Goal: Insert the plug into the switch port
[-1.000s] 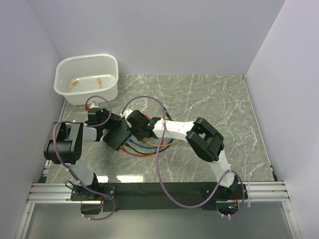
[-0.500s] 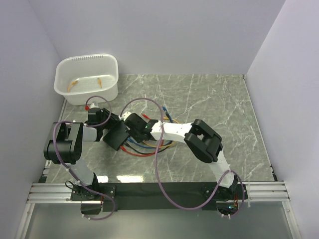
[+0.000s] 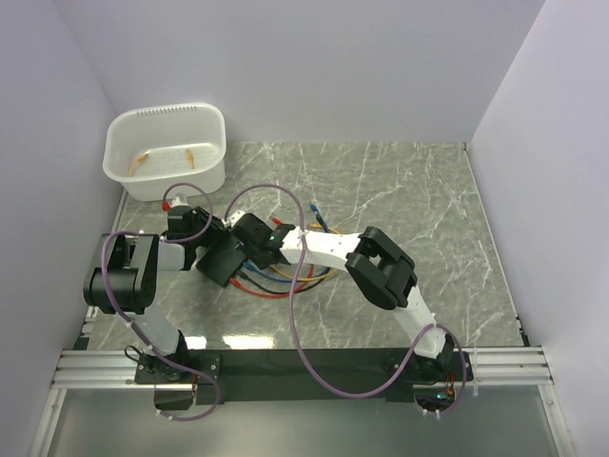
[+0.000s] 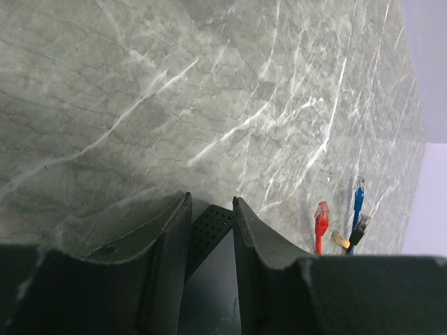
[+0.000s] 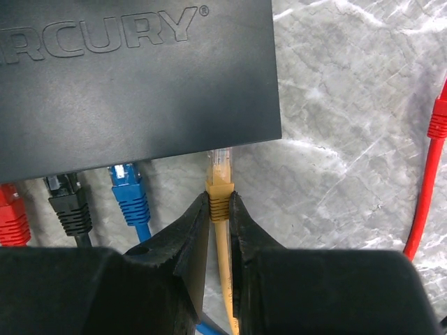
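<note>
The switch (image 3: 221, 259) is a flat black box on the marble table, also seen in the right wrist view (image 5: 133, 77). My left gripper (image 4: 211, 202) is part open around its perforated end (image 4: 209, 230); in the top view the left gripper (image 3: 209, 238) is at the box's far-left corner. My right gripper (image 5: 218, 199) is shut on the yellow plug (image 5: 219, 178). The plug's clear tip is at the switch's socket edge, near the right corner. In the top view the right gripper (image 3: 249, 236) is against the box's right side.
Red (image 5: 10, 209), black (image 5: 66, 199) and blue (image 5: 128, 188) plugs sit along the same edge. A red cable (image 5: 433, 153) lies to the right. Loose red (image 4: 321, 220) and blue (image 4: 359, 192) plug ends lie on the table. A white tub (image 3: 162, 181) stands far left.
My right gripper has moved left with the yellow plug, closing in on the switch's socket edge. The left arm and the switch have stayed put.
</note>
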Tool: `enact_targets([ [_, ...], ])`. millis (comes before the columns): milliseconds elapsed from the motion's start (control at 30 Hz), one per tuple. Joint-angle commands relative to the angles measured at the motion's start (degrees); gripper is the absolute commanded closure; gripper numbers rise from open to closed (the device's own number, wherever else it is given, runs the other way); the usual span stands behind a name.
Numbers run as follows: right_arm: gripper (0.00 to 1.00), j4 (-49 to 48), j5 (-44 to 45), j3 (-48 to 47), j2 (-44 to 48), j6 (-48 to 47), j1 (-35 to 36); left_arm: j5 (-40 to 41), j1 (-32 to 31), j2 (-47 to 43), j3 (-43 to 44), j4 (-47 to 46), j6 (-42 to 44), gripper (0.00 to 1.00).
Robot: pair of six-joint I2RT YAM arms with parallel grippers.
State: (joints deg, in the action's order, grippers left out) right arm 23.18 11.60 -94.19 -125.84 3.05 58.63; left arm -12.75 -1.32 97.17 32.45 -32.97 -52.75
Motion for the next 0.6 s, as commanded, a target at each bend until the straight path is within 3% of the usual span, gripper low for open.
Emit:
enact_targets([
  [0, 1.00, -2.1, 2.7, -2.7, -0.2, -0.6, -0.2, -2.0, -0.6, 0.0, 0.1, 0.0, 0.4, 0.64],
  [567, 1.00, -0.9, -0.3, -9.3, -2.0, -0.9, 2.0, -3.2, -0.6, 0.4, 0.0, -1.0, -0.2, 0.64],
])
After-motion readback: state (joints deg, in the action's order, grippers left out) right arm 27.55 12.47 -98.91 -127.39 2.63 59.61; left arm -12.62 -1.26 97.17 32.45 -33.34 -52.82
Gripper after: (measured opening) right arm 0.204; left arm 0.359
